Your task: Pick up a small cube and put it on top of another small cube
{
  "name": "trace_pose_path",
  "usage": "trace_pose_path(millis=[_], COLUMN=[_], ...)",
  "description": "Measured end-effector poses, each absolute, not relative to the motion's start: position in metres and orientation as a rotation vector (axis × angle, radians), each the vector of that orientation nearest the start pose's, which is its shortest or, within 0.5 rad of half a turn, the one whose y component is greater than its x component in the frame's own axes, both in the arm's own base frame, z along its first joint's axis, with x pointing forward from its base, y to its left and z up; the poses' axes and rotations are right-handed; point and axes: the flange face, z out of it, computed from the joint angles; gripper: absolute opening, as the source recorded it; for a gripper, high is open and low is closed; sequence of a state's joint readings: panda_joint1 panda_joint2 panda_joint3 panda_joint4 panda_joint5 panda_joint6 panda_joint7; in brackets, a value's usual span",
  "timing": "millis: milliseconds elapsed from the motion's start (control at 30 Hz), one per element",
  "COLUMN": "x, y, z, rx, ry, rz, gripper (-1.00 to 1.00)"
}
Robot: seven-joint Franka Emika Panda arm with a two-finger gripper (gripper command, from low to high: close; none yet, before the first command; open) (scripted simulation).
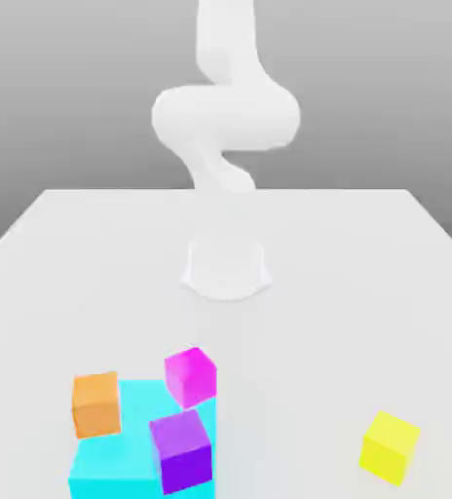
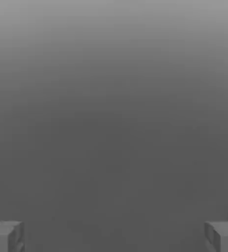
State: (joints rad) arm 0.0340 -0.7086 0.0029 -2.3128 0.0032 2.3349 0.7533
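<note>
Sitting alone at the near right of the table (image 1: 366, 253) in the exterior view, the yellow cube (image 1: 389, 446) is well apart from the cluster at near left: magenta cube (image 1: 190, 375), purple cube (image 1: 181, 451) and orange cube (image 1: 95, 403) around the cyan block (image 1: 113, 458). The gripper (image 2: 114, 236) has its fingers (image 2: 5, 236) spread wide, holding nothing. Likely risks: the crowded cluster leaves little clearance, so a descent could knock neighbours; an off-centre release could tip the yellow cube off. No readable writing anywhere.
</note>
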Motion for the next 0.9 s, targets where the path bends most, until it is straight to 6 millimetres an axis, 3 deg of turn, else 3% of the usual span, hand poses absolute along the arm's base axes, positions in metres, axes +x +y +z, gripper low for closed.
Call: trace_pose_path(millis=[200,433,533,667,900], x=[0.445,0.482,0.485,0.475,0.444], y=[0.058,0.116,0.140,0.177,0.205], z=[0.577,0.451,0.394,0.318,0.193], rx=[-2.739,-2.932,-2.997,-3.066,-3.131], ry=[0.723,0.425,0.286,0.066,-0.218], rz=[-0.756,-0.513,-0.404,-0.252,-0.015], gripper=[0.00,0.00,0.00,0.00,0.00])
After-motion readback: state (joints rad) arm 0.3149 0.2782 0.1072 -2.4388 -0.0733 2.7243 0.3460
